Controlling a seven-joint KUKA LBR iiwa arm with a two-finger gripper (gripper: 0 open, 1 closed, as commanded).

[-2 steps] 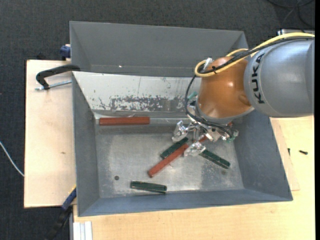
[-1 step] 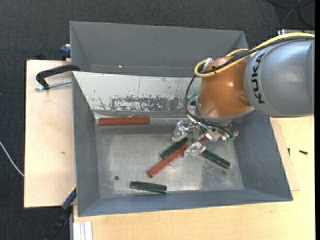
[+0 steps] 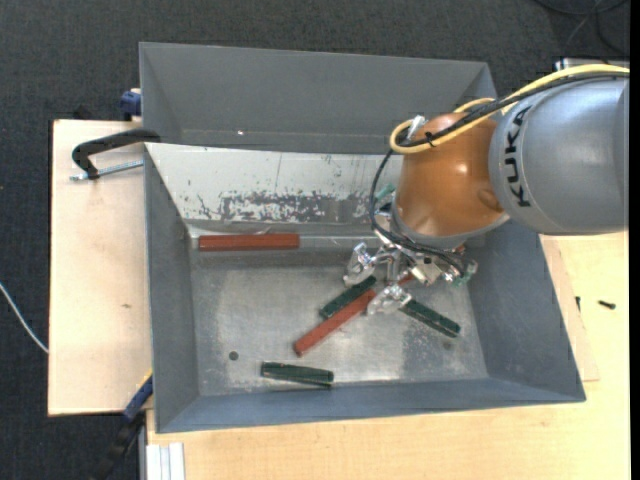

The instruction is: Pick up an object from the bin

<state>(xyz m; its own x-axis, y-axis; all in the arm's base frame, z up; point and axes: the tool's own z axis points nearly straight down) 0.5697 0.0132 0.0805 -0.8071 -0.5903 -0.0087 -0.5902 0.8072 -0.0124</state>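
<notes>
Arm: my grey arm (image 3: 570,158) reaches in from the right, and its orange cover (image 3: 445,183) hangs over the right part of the grey bin (image 3: 300,98).
Gripper: my gripper (image 3: 385,280) is low in the bin, a bit right of the middle, where three sticks come close together.
Grip: I cannot tell if it is spread or pressed together, or if it pinches a stick.
Red stick (image 3: 325,333): it lies slanted on the floor, its top end at the gripper and its low end toward the front left.
Short green stick (image 3: 348,296): dark green, it lies just beside the red stick and slants the same way, right at the gripper.
Right green stick (image 3: 435,319): it lies near the gripper, on its right.
Front green stick (image 3: 297,373): it lies alone by the front wall, well apart from the gripper.
Brown-red stick (image 3: 248,241): it lies flat along the back wall, to the left.
</notes>
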